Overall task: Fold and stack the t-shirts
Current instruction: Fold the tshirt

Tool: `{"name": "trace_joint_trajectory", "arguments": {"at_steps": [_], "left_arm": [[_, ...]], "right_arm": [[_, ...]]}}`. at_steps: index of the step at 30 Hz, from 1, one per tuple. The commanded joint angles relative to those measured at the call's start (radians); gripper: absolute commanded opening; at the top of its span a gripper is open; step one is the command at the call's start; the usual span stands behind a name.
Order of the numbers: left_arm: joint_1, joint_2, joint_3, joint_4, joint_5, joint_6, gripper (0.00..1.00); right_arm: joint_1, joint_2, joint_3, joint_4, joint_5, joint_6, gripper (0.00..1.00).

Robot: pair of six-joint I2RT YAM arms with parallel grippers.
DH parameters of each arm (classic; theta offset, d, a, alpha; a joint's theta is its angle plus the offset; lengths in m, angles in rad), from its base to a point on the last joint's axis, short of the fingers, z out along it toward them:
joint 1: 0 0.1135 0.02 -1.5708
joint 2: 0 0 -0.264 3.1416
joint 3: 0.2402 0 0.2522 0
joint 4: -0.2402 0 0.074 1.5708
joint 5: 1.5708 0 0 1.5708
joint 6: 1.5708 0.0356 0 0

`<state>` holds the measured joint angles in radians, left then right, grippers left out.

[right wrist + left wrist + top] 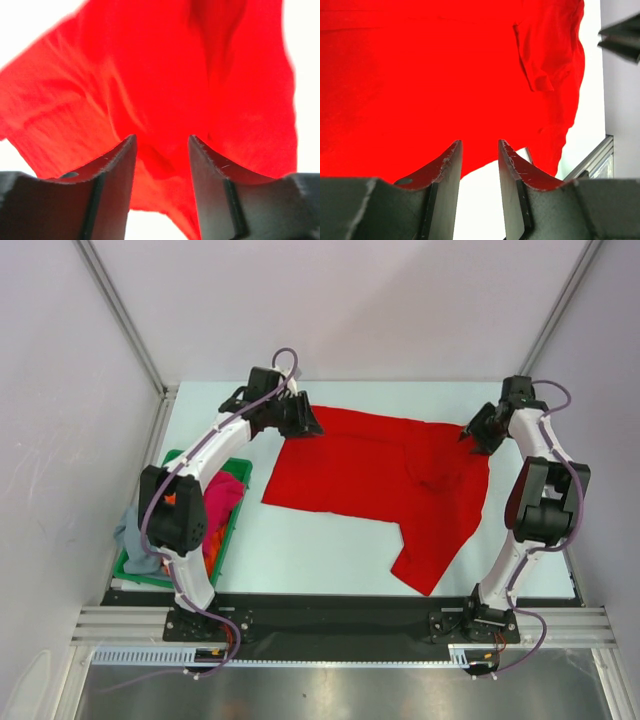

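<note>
A bright red t-shirt (380,480) lies spread on the pale table, one part trailing toward the near edge. My left gripper (305,420) sits at the shirt's far left corner. In the left wrist view its jaws (480,145) stand open over the red cloth (445,75), with some bare table showing between them. My right gripper (472,440) is at the shirt's far right edge. In the right wrist view it (161,139) is open, with rumpled red cloth (165,75) lying loose in and beyond the gap. Magenta-pink (222,495) and grey-blue (135,535) t-shirts lie bunched at the left.
A green tray (240,502) at the table's left side holds the bunched shirts, with the grey-blue one spilling over its left rim. Metal frame posts rise at the far corners (160,390). The right arm's fingers (622,42) show at the top right of the left wrist view.
</note>
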<state>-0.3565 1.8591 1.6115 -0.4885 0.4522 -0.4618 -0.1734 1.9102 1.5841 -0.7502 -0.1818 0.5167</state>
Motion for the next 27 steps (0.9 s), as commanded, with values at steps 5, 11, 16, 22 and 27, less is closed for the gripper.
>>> {"name": "trace_joint_trajectory", "arguments": {"at_steps": [5, 11, 16, 22, 27], "left_arm": [[-0.032, -0.028, -0.022, 0.080, 0.026, 0.003, 0.40], [-0.032, 0.014, -0.056, 0.171, -0.061, -0.015, 0.39], [-0.024, 0.113, -0.044, 0.396, -0.125, -0.060, 0.39], [-0.010, 0.368, 0.198, 0.441, -0.181, -0.101, 0.37], [0.002, 0.500, 0.423, 0.368, -0.309, -0.116, 0.35]], "right_arm": [[-0.063, 0.177, 0.117, 0.226, -0.016, -0.070, 0.60], [-0.066, 0.306, 0.270, 0.233, -0.028, -0.110, 0.62], [-0.069, 0.342, 0.315, 0.279, -0.016, -0.096, 0.62], [-0.092, 0.386, 0.350, 0.295, -0.018, -0.057, 0.61], [-0.095, 0.417, 0.376, 0.321, -0.038, -0.032, 0.60]]}}
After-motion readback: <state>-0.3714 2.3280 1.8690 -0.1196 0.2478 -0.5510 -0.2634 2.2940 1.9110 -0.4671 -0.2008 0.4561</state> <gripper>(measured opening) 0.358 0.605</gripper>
